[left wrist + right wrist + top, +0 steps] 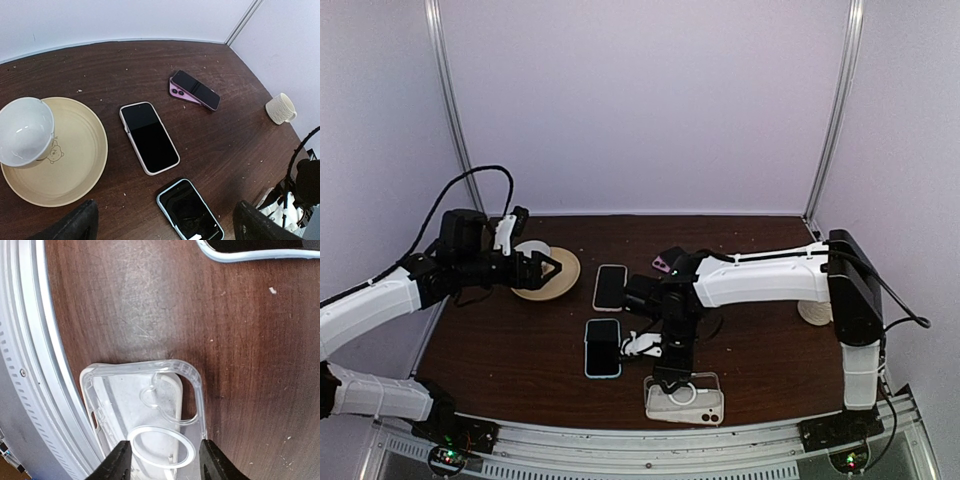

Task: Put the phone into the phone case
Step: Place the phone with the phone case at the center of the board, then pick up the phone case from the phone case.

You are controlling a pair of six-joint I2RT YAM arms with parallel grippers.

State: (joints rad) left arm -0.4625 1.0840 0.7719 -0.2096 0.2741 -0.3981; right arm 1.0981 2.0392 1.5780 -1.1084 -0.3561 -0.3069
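Note:
A clear phone case (685, 398) lies flat by the table's near edge; in the right wrist view (150, 410) it shows a white ring and a camera cutout. My right gripper (672, 380) points down just over it, jaws open, its fingertips (117, 462) over the case's ring end, the other fingertip at its right wall. A blue-rimmed phone (603, 347) lies screen up to the left of the case, also in the left wrist view (190, 210). A white-rimmed phone (609, 287) lies farther back. My left gripper (548, 268) hovers open and empty above the plate.
A tan plate (560, 282) with a white bowl (530, 252) sits at the back left. A dark-screened phone (665, 263) lies on a pink phone or case behind the right arm. A cream mug (813, 312) stands at the right. The metal table rail (30, 365) runs beside the case.

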